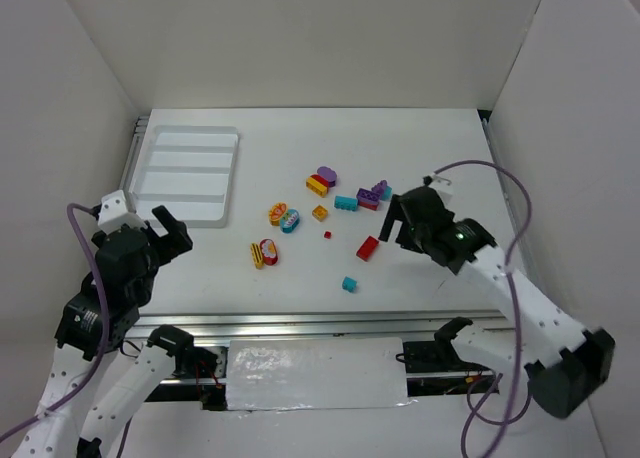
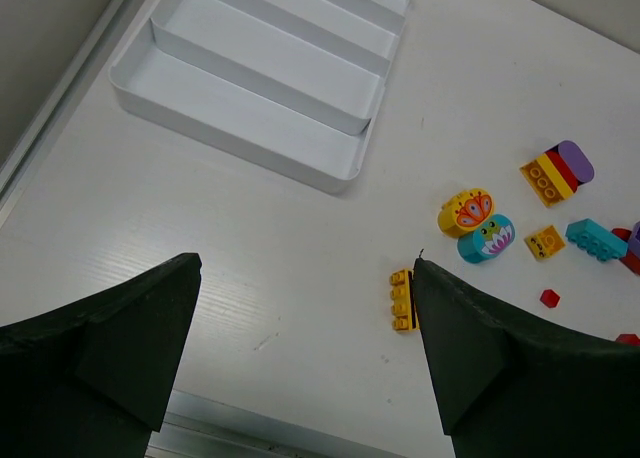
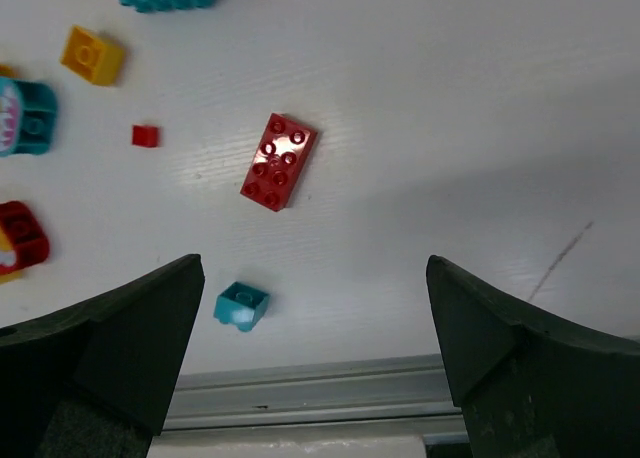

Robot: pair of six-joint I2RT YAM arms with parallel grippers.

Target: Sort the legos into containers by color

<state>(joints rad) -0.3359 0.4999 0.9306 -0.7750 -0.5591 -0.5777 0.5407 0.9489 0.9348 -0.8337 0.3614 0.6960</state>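
The legos lie scattered mid-table: a red brick (image 1: 367,247), a small teal cube (image 1: 349,284), a teal brick (image 1: 345,203), a purple-and-red cluster (image 1: 375,194), rounded orange (image 1: 278,214) and teal (image 1: 290,221) pieces. The white tray (image 1: 185,168) with its containers sits empty at the far left. My left gripper (image 1: 172,230) hovers open below the tray; in its wrist view the left gripper (image 2: 305,268) stands beside a yellow plate (image 2: 402,300). My right gripper (image 1: 398,223) is open just right of the red brick. Its wrist view shows the right gripper (image 3: 315,263) above bare table, with the red brick (image 3: 279,161) and teal cube (image 3: 241,306) nearby.
White walls enclose the table on three sides. A metal rail (image 3: 320,393) runs along the near edge, close to the teal cube. A tiny red piece (image 1: 327,235) and a small yellow brick (image 1: 320,213) lie between the clusters. The right arm's cable (image 1: 505,193) loops at the right.
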